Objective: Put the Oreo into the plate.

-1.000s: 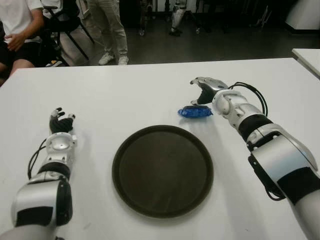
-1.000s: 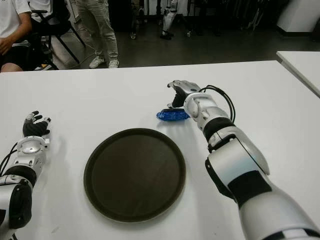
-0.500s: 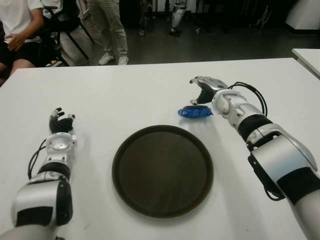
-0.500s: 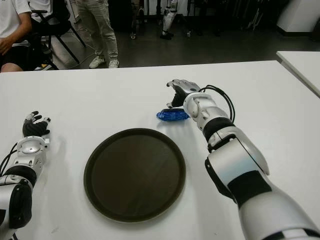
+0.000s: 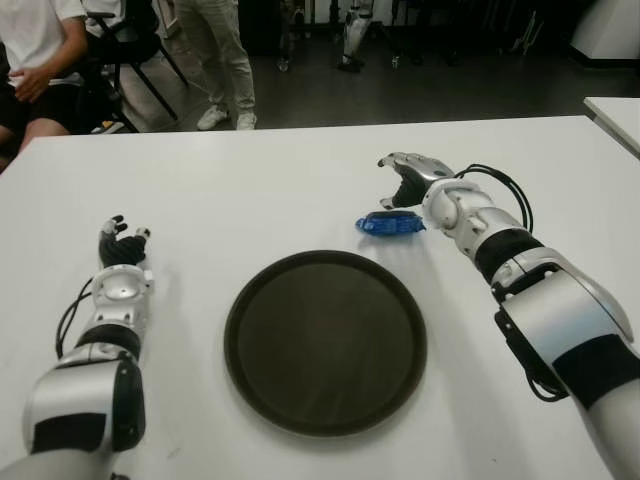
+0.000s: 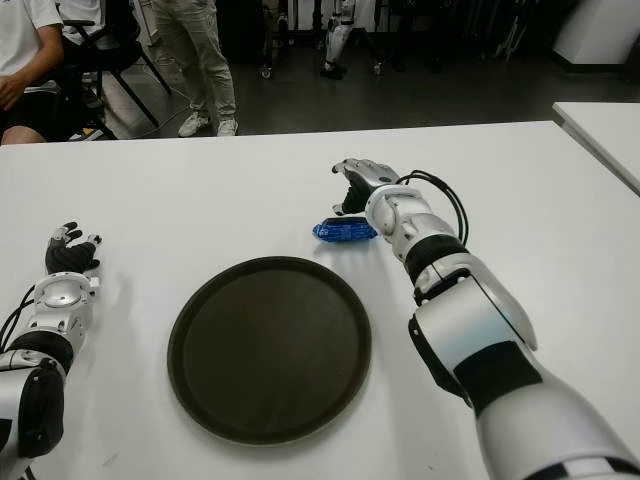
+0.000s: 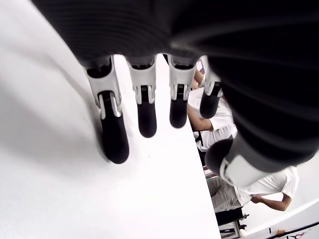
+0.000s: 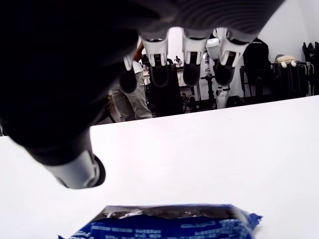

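Note:
A blue Oreo packet (image 5: 390, 223) lies flat on the white table (image 5: 260, 190), just beyond the far right rim of the round dark plate (image 5: 325, 340). My right hand (image 5: 403, 177) hovers over the packet's far side, fingers spread and holding nothing. In the right wrist view the Oreo packet (image 8: 164, 223) shows below the open fingers (image 8: 160, 67), apart from them. My left hand (image 5: 119, 243) is at the table's left side, well away from the plate, fingers relaxed and holding nothing. The plate has nothing on it.
Beyond the table's far edge, a seated person (image 5: 35, 60) is at the left and a standing person's legs (image 5: 222, 55) are near the middle. A second white table (image 5: 615, 112) stands at the far right.
My right hand has shifted very slightly to the left above the packet. The packet, the plate and the left hand have not moved.

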Motion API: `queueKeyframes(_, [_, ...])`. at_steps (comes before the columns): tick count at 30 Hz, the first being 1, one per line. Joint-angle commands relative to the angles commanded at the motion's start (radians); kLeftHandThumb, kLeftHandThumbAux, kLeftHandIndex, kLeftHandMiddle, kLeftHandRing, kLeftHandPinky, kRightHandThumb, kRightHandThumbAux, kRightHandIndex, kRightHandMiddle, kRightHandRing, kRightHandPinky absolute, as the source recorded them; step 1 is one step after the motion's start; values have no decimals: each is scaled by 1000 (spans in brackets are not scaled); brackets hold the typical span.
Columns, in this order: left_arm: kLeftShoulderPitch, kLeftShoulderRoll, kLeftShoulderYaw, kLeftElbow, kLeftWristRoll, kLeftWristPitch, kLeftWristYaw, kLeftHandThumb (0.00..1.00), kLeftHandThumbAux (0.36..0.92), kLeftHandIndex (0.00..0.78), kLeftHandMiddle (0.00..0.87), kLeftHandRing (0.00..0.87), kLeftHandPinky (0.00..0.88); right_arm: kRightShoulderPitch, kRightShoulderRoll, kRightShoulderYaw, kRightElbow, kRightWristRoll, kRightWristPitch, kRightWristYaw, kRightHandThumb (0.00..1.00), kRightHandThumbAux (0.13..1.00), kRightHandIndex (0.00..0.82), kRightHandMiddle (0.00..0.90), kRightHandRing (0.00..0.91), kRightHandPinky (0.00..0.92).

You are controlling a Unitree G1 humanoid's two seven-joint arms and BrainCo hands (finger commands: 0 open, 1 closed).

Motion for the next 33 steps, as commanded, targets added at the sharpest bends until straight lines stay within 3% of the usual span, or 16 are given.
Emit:
queueKeyframes(13, [1, 1, -8, 0, 8, 4, 4, 159, 622, 37, 160, 154, 110, 7, -6, 6, 1, -6, 1, 10, 467, 695, 0, 14, 22, 77])
queueKeyframes(33, [0, 5, -7, 1, 8, -2, -2, 158, 643, 41, 155, 155, 111, 23, -8, 31, 5, -23, 14, 35, 449, 679, 0, 18, 8, 48])
